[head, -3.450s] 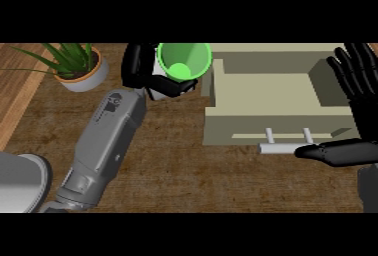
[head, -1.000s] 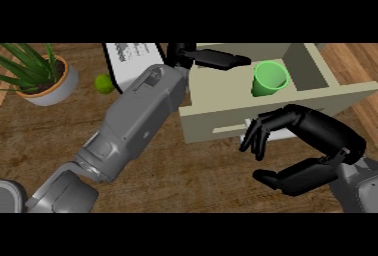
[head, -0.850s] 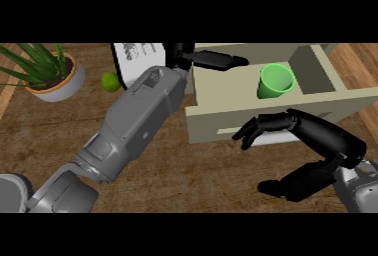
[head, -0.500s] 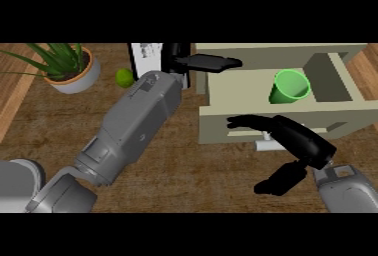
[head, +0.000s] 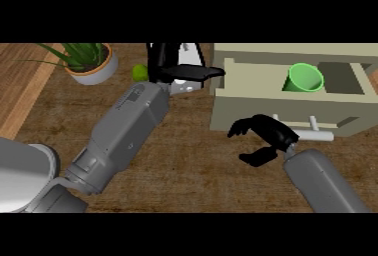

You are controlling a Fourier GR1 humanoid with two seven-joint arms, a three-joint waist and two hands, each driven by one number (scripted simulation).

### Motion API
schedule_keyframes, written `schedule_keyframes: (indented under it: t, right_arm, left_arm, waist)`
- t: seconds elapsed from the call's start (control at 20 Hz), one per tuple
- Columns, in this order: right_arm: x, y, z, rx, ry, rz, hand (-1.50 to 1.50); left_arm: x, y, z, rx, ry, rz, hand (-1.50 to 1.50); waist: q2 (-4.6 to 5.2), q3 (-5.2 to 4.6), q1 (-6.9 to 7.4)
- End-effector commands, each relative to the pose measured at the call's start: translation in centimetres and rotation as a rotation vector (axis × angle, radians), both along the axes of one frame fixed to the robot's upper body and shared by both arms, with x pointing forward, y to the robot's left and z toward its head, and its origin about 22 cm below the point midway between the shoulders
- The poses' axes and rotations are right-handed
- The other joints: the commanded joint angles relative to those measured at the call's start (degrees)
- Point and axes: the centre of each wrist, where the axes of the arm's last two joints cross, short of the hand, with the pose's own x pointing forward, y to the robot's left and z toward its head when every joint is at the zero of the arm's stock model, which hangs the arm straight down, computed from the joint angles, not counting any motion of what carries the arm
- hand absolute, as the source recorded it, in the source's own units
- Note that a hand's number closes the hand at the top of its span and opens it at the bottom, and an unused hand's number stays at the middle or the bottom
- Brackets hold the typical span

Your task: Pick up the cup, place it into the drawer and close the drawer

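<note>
A view straight down onto a brown wooden counter [head: 184,175]. In the upper right of the frame sits a pale beige box-shaped drawer [head: 251,90], pulled open, its front panel facing the lower edge and carrying a white bar handle [head: 314,134]. Inside the drawer, toward its right side, stands the bright green plastic cup [head: 304,78], upright, its open mouth facing up. So the cup is already in the drawer; by the look of it, only the closing is left.

The robot's right hand [head: 264,137], black, on a grey forearm that rises from the lower right, is at the drawer's front, just left of the handle. Its fingers are curled and its thumb hangs below; nothing is held in it. Whether it touches the panel cannot be told.

The robot's left hand [head: 188,72], also black, is at the top centre, by the drawer's upper left corner, fingers straight and pointing right, grasping nothing. Its long grey forearm runs diagonally down to the lower left.

In the upper left stands a green spiky plant in a pale round pot [head: 88,62]. A small green round object [head: 139,72] lies just left of the left hand.
</note>
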Motion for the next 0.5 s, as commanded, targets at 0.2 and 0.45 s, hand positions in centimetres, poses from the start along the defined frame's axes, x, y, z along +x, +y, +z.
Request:
schedule_keyframes:
  t: [0.2,0.45]
  right_arm:
    - [4.6,-3.4,-1.5,0.077,-0.080,-0.103,1.50]
    - [8.3,-5.1,2.8,0.133,-0.180,-0.207,1.50]
  left_arm:
    - [-0.5,4.2,-1.0,-0.010,0.009,-0.015,-1.50]
    - [-0.8,5.8,-1.4,-0.033,0.009,-0.033,-1.50]
  waist:
    - [0.10,0.14,3.45]
    - [0.99,0.20,5.29]
